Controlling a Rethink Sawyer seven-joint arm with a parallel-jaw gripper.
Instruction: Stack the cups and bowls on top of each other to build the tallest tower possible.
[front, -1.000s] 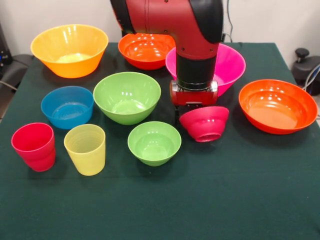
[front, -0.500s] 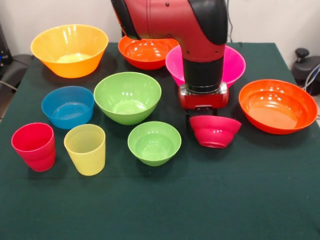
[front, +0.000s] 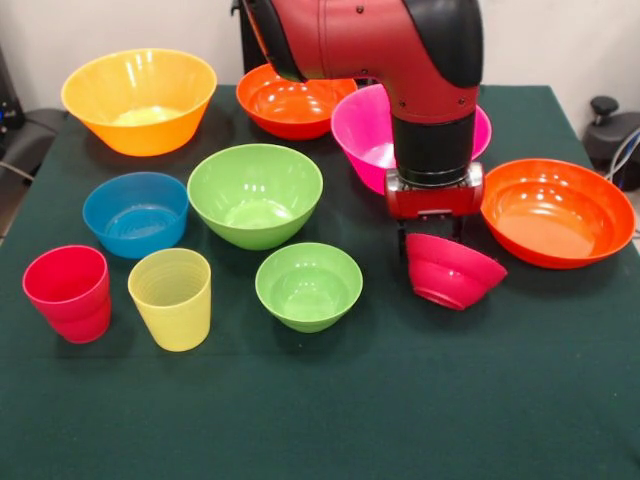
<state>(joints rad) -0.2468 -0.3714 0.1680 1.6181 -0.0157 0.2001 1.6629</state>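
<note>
My gripper (front: 432, 236) is shut on the rim of a small red bowl (front: 452, 272) and holds it tilted, just above the cloth, right of the small light-green bowl (front: 308, 286). The bigger green bowl (front: 255, 194) and the blue bowl (front: 135, 213) stand to the left. The pink bowl (front: 365, 130) is partly hidden behind my arm. The red cup (front: 69, 293) and the yellow cup (front: 171, 298) stand upright at the front left. The yellow-orange bowl (front: 139, 100) and two orange bowls (front: 291, 100) (front: 555, 211) stand at the back and right. No bowls are nested.
The dark green cloth table (front: 320, 410) has open room along the near side and at the near right. Dark equipment stands off the table's right edge (front: 612, 130).
My gripper has carried the small red bowl to the right, away from the small light-green bowl, and the bowl now tilts the other way. Nothing else has moved.
</note>
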